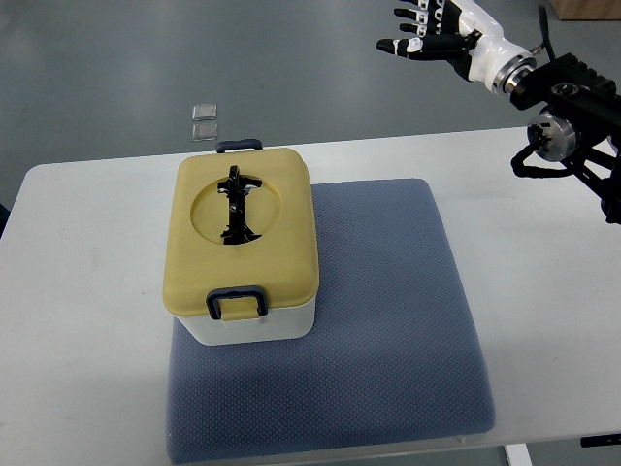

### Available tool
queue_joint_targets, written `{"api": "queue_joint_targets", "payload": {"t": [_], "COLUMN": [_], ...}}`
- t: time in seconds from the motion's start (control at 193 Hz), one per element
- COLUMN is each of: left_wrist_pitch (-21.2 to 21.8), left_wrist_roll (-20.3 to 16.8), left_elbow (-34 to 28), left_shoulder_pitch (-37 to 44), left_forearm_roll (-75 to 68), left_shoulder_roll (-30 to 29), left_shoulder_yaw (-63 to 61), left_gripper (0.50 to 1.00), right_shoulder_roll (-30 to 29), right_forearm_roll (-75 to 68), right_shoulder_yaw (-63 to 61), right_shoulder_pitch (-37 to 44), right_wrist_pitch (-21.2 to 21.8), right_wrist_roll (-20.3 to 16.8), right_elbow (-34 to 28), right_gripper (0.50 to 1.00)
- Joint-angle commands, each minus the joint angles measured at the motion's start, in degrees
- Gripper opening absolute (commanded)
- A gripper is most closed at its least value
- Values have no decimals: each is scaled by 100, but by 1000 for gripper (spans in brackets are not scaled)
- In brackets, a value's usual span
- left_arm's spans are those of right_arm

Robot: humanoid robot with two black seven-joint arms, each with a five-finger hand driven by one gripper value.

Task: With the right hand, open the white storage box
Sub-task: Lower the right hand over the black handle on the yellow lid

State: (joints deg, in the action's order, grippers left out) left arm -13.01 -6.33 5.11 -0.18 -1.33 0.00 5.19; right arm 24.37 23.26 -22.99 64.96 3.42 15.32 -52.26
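A white storage box [250, 330] with a yellow lid [240, 238] sits on the left part of a blue-grey mat [388, 320]. The lid is closed, with a black folded handle [236, 207] in its round recess and dark latches at the near [236, 303] and far [239, 146] ends. My right hand [422, 31] is raised at the top right, far from the box, beyond the table's far edge. Its fingers are spread and hold nothing. The left arm is not in view.
The mat lies on a white table [78, 291]. Two small clear squares [204, 119] lie on the grey floor beyond the table's far edge. The right arm's black joints [572, 126] hang over the table's far right corner.
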Motion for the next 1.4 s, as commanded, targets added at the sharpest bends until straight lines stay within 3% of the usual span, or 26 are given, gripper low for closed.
{"api": "queue_joint_targets", "payload": {"t": [0.0,0.145,0.259,0.564,0.729,0.874,0.988,1.396], "left_wrist_pitch": [0,0,0,0,0,0,0,0], "left_wrist_roll": [0,-9,0,0,0,-9,0,0], "left_elbow": [-1,-1,-1,-1,-1,-1,-1,-1], "left_shoulder_pitch": [-9,0,0,0,0,0,0,0], "left_forearm_roll": [1,-8,1,-8,1,1,1,1], "left_shoulder_roll": [0,0,0,0,0,0,0,0], "left_shoulder_yaw": [0,0,0,0,0,0,0,0], "left_gripper": [1000,1000,1000,1000,1000,1000,1000,1000], "right_shoulder_roll": [7,24,279,270,226,174,-46,-617], "right_forearm_roll": [750,1453,1770,2552,2772,3220,3764,5074], "right_shoulder_yaw": [58,287,928,2237,2537,3029,3415,4145], "right_shoulder_pitch": [237,659,1326,2513,2882,3357,3682,4218], "right_wrist_pitch": [361,933,1266,1469,1460,1249,810,1], "right_wrist_roll": [32,155,471,1385,1500,1720,1968,1968], "right_elbow": [-214,-363,-565,-1058,-1392,-1594,-1594,-1594], "right_gripper": [926,926,926,926,926,926,926,926]}}
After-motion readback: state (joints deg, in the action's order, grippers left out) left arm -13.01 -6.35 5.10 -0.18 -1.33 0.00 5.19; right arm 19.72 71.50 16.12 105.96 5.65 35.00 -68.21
